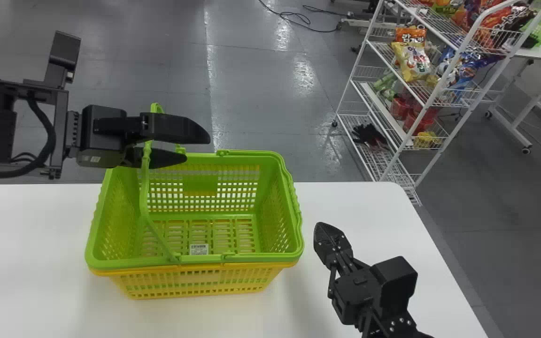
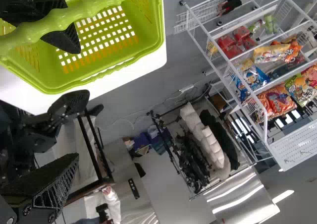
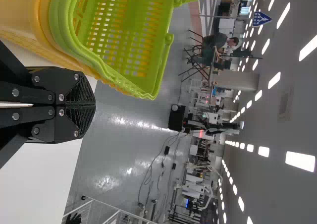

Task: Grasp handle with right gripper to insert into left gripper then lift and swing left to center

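Note:
Above the left part of the green basket [image 1: 277, 253], my left gripper [image 1: 194, 148] has its fingers spread. One raised green handle [image 1: 144, 188] runs up to it, partly hidden by the fingers. In the left wrist view, the handle's grip [image 2: 99, 8] crosses in front of one finger of my left gripper [image 2: 77, 102], while the other finger is well away from it. My right gripper [image 1: 320, 230] is low over the table, right of the basket. In the right wrist view, my right gripper [image 3: 94, 105] has its fingers pressed together, with nothing between them.
The green basket is nested in a yellow basket [image 1: 200, 281] on the white table [image 1: 31, 263]. A white wire rack [image 1: 359, 96] with snack bags stands beyond the table's far right corner. Table surface extends on both sides of the baskets.

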You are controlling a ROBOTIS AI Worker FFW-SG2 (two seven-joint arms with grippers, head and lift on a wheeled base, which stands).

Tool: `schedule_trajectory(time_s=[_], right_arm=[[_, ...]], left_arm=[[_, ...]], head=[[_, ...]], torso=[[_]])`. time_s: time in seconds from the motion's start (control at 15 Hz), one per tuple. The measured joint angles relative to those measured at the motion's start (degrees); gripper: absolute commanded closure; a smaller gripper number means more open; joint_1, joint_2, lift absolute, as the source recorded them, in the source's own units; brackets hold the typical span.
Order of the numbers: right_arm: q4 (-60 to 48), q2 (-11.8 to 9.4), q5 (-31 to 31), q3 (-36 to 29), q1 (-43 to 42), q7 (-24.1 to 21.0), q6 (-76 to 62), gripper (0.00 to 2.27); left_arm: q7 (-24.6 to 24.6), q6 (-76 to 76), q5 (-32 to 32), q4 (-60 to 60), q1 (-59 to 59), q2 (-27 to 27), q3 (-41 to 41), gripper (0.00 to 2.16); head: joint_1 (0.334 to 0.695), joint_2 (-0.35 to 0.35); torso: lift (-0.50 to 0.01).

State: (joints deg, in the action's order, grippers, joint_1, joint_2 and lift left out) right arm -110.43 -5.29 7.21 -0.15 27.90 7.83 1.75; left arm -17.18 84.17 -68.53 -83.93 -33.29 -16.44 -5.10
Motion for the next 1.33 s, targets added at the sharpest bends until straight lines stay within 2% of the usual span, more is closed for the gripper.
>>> schedule_trajectory(time_s=[0.4, 1.33], right_arm=[[2.4, -0.1, 2.6, 1.8, -3.6, -1.6, 3.9, 2.17], [3.4, -0.4, 3.5, 4.3, -8.9, -4.6, 11.6, 2.17]], left_arm=[[-0.1, 0.0, -0.8, 0.3, 0.3, 0.0, 0.2, 0.05], [-0.2, 0.2, -3.2, 0.2, 2.0, -0.5, 0.6, 0.05]], head=[[0.695, -0.200], [0.695, -0.194]], torso=[[-0.093], [-0.093]])
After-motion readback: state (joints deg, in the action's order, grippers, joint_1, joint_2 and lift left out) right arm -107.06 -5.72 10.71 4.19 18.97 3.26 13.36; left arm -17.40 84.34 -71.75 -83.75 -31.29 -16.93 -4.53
